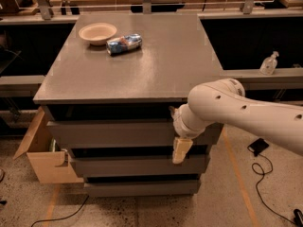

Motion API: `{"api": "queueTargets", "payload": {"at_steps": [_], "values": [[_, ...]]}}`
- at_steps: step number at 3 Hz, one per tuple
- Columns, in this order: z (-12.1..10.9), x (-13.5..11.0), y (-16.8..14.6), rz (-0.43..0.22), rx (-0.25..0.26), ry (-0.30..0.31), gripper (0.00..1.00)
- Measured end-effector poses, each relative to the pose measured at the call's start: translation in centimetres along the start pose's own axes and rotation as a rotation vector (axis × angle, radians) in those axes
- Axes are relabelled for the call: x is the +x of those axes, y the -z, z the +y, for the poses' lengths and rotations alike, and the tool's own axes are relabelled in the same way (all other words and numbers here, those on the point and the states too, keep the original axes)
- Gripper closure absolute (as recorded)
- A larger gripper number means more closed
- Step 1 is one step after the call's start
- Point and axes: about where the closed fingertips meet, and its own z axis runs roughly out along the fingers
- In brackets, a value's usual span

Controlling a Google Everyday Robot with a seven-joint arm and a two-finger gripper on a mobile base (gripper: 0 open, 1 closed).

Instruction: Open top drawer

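Tan gripper [181,149] hangs at right end of wide flat matte grey top drawer [113,134] front, jaws' state can't tell.

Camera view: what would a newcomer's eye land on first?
The bulky white robot arm reaching in from the right dominates. Its hand hangs in front of the right end of the matte grey top drawer front. At the far-left corner of the grey cabinet top, a shallow cream bowl stands beside a crushed blue-and-silver can lying on its side.
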Motion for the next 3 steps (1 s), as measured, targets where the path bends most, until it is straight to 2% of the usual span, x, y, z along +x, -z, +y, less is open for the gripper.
{"api": "queueTargets", "payload": {"at_steps": [1, 2, 3], "values": [[-0.2, 0.0, -1.4, -0.006, -0.012, -0.011, 0.00], [-0.1, 0.0, -2.7, -0.012, -0.036, -0.013, 0.17], [1.6, 0.4, -3.1, -0.018, -0.096, -0.007, 0.48]]}}
